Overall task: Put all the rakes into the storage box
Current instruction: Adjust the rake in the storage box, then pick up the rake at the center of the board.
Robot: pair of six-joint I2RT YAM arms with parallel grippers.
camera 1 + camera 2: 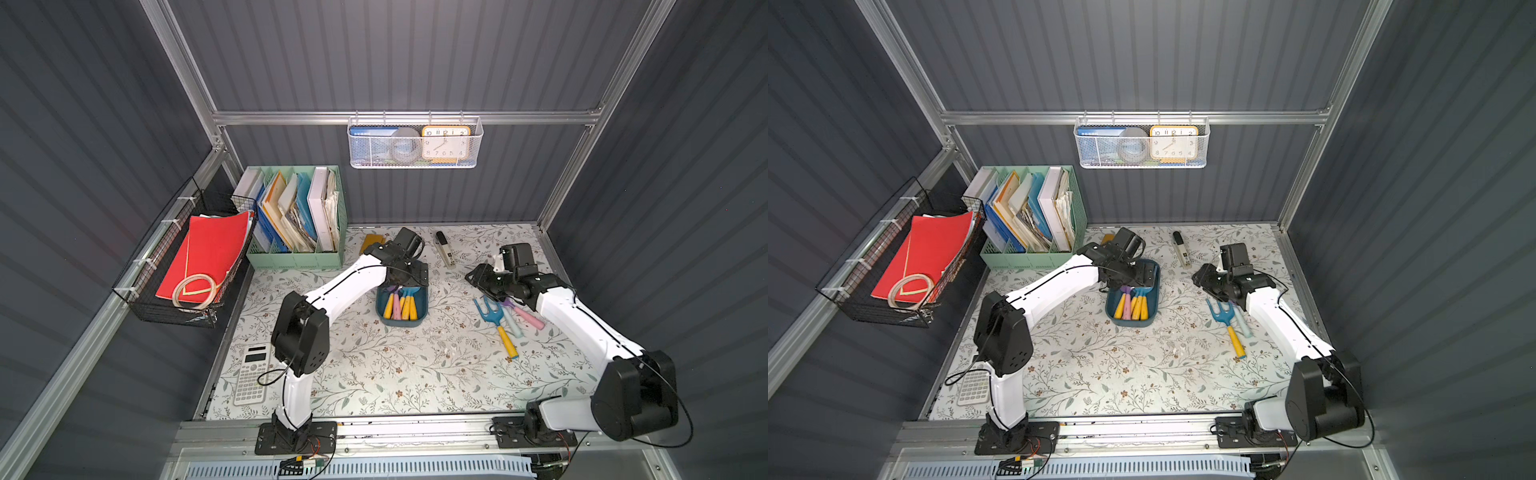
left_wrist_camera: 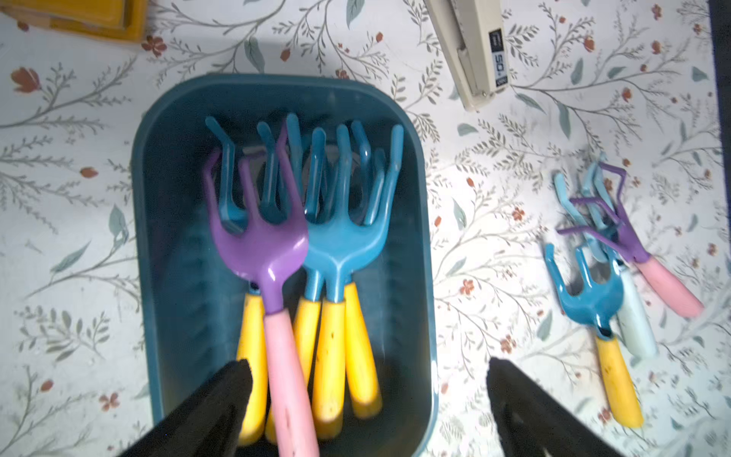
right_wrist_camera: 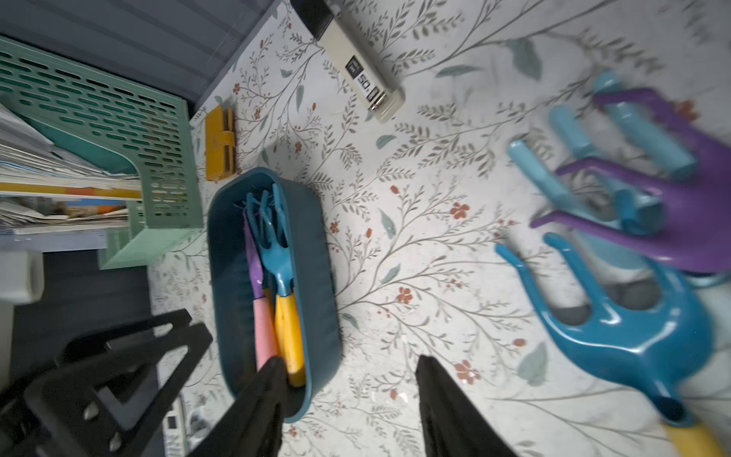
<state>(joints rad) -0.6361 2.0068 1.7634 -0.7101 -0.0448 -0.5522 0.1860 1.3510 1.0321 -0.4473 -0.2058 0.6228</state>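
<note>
The storage box [image 1: 424,305] [image 1: 1158,291] [image 2: 277,85] [image 3: 322,277] is a dark teal tray at mid-table. Inside lie several blue rakes with yellow handles. On top of them rests a purple rake [image 2: 261,253] with a pink handle. My left gripper [image 2: 368,366] [image 1: 405,282] hovers over the box, open and holding nothing. To the right, three rakes lie piled on the table: a blue one [image 1: 496,322] [image 3: 633,328], a purple one [image 1: 525,316] [image 3: 692,221] and a pale blue one [image 1: 513,326]. My right gripper [image 3: 351,362] [image 1: 478,276] is open above the table beside that pile.
A stapler [image 1: 444,249] and a yellow item [image 1: 371,242] lie behind the box. A mint file organizer [image 1: 297,216] stands at the back left and a calculator [image 1: 251,374] lies at the front left. A black wire basket [image 1: 187,266] and a white mesh basket [image 1: 415,143] hang on the walls.
</note>
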